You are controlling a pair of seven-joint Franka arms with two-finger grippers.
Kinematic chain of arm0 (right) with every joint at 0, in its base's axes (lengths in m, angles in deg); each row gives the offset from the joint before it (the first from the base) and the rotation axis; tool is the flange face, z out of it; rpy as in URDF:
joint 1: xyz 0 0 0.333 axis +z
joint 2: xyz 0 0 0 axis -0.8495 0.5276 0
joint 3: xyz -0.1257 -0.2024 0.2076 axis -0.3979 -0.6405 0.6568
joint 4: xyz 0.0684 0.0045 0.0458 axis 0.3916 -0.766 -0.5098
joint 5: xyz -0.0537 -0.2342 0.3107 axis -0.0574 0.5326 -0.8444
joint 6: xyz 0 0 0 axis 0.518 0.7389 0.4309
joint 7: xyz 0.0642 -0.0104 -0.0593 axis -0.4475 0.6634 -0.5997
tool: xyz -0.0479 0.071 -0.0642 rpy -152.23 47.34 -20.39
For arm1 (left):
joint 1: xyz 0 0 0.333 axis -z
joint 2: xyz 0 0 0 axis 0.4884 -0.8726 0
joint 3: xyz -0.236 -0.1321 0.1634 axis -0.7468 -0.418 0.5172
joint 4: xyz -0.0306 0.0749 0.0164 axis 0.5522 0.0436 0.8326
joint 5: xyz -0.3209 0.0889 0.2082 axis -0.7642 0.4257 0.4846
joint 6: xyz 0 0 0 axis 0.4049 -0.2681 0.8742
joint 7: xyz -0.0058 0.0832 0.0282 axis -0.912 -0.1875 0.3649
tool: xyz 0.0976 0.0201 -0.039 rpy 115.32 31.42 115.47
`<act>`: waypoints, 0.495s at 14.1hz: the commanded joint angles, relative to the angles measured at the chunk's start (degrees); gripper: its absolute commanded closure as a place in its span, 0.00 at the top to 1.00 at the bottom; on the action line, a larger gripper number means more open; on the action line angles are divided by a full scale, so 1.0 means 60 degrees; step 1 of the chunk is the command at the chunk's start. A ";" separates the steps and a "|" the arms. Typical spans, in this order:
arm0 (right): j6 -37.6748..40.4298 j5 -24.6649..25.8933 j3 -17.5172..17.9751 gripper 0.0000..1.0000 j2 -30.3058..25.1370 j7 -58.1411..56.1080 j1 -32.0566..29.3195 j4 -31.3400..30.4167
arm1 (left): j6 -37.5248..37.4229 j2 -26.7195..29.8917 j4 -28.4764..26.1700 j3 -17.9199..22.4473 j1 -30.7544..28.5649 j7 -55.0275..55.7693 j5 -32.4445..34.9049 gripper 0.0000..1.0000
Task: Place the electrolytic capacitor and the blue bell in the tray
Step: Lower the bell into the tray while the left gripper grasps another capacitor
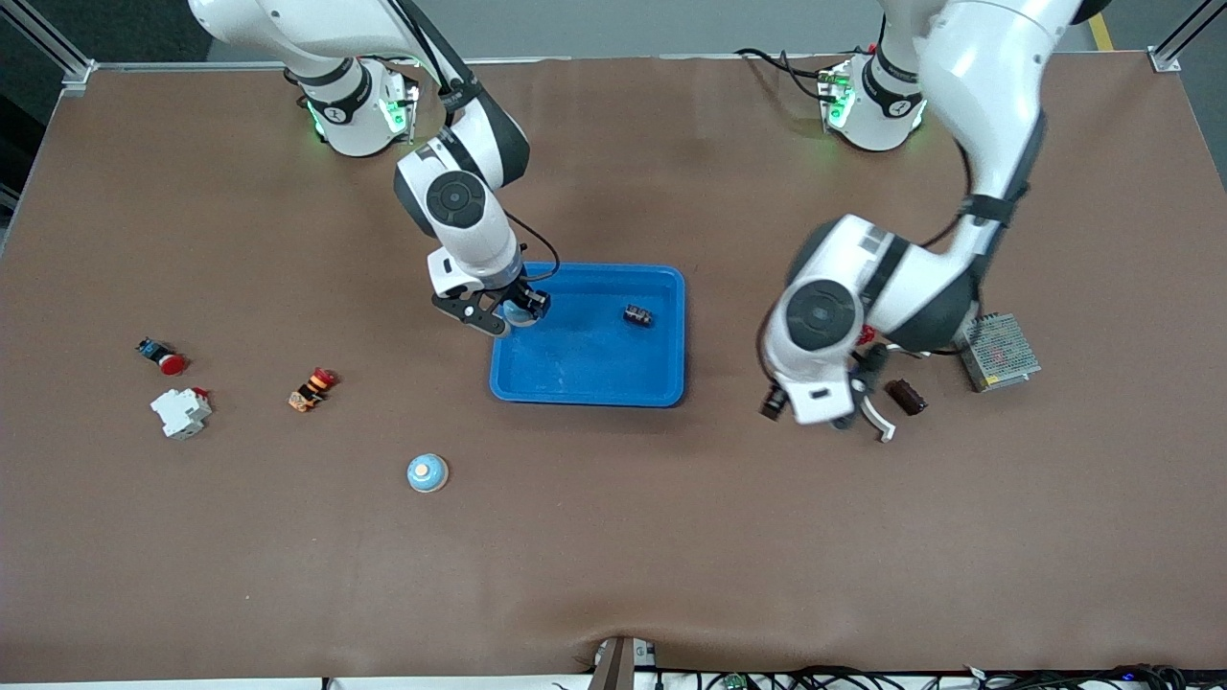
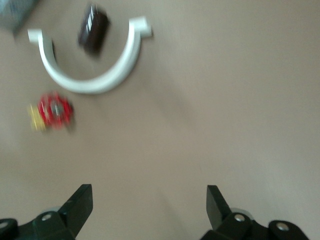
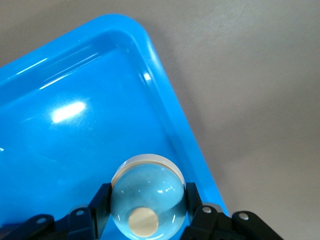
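Observation:
The bright-blue tray (image 1: 671, 383) lies mid-table. My right gripper (image 1: 520, 311) is shut on a light-blue bell (image 1: 518, 312) and holds it just over the tray's corner toward the right arm's end. In the right wrist view the bell (image 3: 147, 200) sits between the fingers above the tray's rim (image 3: 170, 110). A second blue bell (image 1: 428, 472) stands on the table nearer the front camera. My left gripper (image 1: 861, 391) is open and empty, well above the table beside a dark cylindrical capacitor (image 1: 905, 396). The capacitor also shows in the left wrist view (image 2: 93, 29), ahead of the open left gripper (image 2: 148, 197).
A small dark part (image 1: 638, 314) lies in the tray. A white curved clip (image 2: 90, 75) and a red part (image 2: 54, 110) lie by the capacitor. A metal power supply (image 1: 1000, 351) sits beside them. A red button (image 1: 161, 356), white breaker (image 1: 181, 411) and orange part (image 1: 312, 389) lie at the right arm's end.

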State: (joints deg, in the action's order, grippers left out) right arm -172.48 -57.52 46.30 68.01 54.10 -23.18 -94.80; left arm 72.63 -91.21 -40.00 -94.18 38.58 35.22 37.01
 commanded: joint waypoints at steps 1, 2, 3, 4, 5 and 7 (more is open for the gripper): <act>-0.0741 0.0000 -0.0071 0.00 0.0102 0.0587 0.0381 -0.0251 | -0.0095 0.0135 -0.0285 -0.0103 -0.0779 -0.0923 0.0459 0.91; -0.1005 0.0000 -0.0071 0.00 0.0263 0.0675 0.0426 -0.0266 | -0.0094 0.0077 -0.0301 -0.0103 -0.1158 -0.1420 0.0649 0.85; -0.1283 0.0000 -0.0071 0.00 0.0409 0.0690 0.0470 -0.0324 | -0.0065 0.0062 -0.0359 -0.0118 -0.1568 -0.1990 0.0795 0.79; -0.1547 0.0000 -0.0071 0.00 0.0541 0.0705 0.0500 -0.0383 | 0.0007 0.0061 -0.0432 -0.0132 -0.1906 -0.2446 0.0797 0.76; -0.1738 0.0000 -0.0071 0.00 0.0659 0.0705 0.0500 -0.0427 | 0.0052 0.0047 -0.0505 -0.0132 -0.2185 -0.2755 0.0797 0.75; -0.1842 0.0000 -0.0085 0.00 0.0850 0.0691 0.0514 -0.0427 | 0.0329 0.0032 -0.0739 -0.0132 -0.2581 -0.3137 0.0797 0.72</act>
State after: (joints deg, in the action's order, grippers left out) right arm -182.26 -57.52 46.29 72.52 57.29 -20.73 -96.87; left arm 73.01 -91.48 -42.45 -94.19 25.01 18.24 40.60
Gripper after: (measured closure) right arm 0.361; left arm 0.247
